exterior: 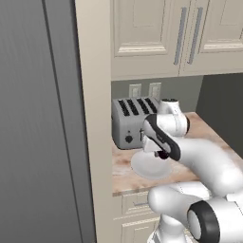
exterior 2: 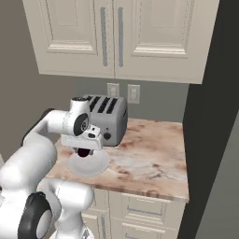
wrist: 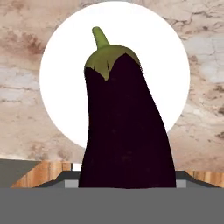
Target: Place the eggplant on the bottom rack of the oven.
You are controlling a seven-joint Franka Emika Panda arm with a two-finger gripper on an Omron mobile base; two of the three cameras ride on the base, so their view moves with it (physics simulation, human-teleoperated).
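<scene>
1. On my left stands a tall grey panel (exterior: 42,118), with cream cabinets (exterior: 156,33) above the counter.
2. The silver toaster (exterior 2: 108,117) sits at the back of the marbled counter (exterior 2: 149,149).
3. My gripper (exterior 2: 84,152) hangs just over the white plate (exterior 2: 95,164), in front of the toaster.
4. The eggplant (wrist: 124,131) rises between the fingers, stem end towards the plate; it looks gripped, though the fingertips are hidden behind it.
</scene>
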